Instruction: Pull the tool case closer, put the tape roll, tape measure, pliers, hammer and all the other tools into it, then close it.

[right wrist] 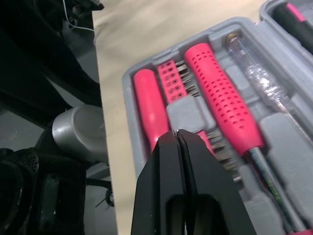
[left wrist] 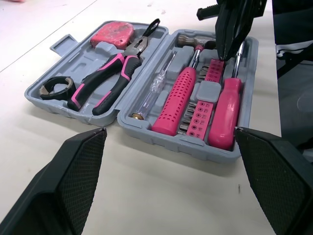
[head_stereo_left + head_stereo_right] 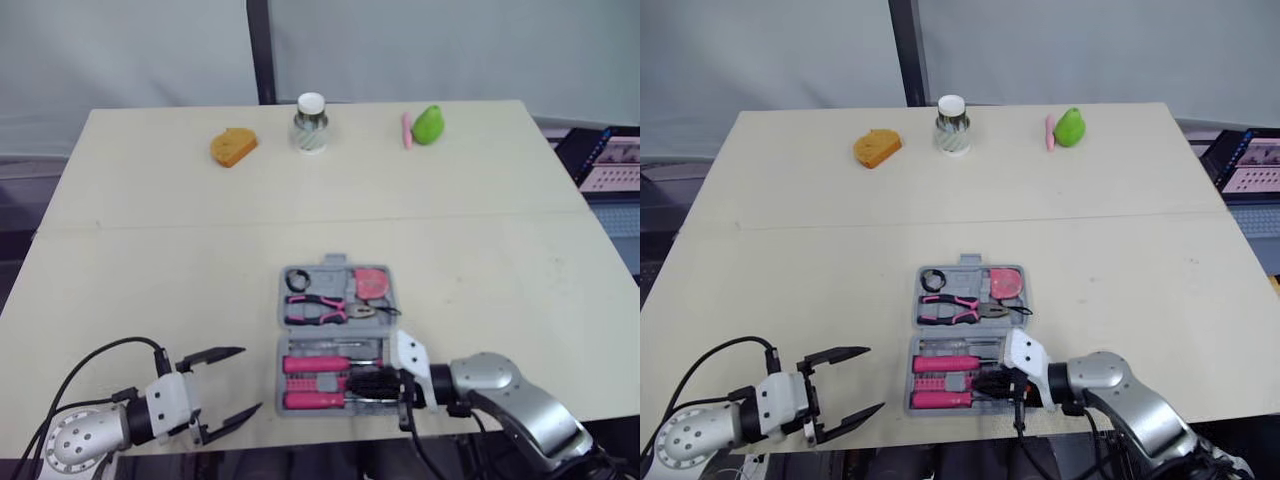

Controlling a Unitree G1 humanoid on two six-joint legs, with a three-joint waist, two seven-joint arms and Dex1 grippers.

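The grey tool case [image 3: 284, 322] lies open near the table's front edge. Its far half holds the black tape roll [image 3: 298, 279], pink tape measure [image 3: 372, 283] and pliers [image 3: 318, 309]. In the near half lie the pink-handled hammer [image 3: 318, 363], a screwdriver [image 2: 225, 110] and a bit holder [image 2: 203, 110]. My right gripper [image 3: 372, 384] is shut, empty, its tips [image 1: 177, 134] just over the bit holder between the two pink handles. My left gripper [image 3: 250, 378] stands open left of the case, apart from it.
Along the far edge stand an orange bread-like piece [image 3: 233, 146], a white-lidded jar [image 3: 311, 123] and a green pear [image 3: 429, 125] with a pink item [image 3: 407, 130] beside it. A screen [image 3: 610, 160] sits off the table's right side.
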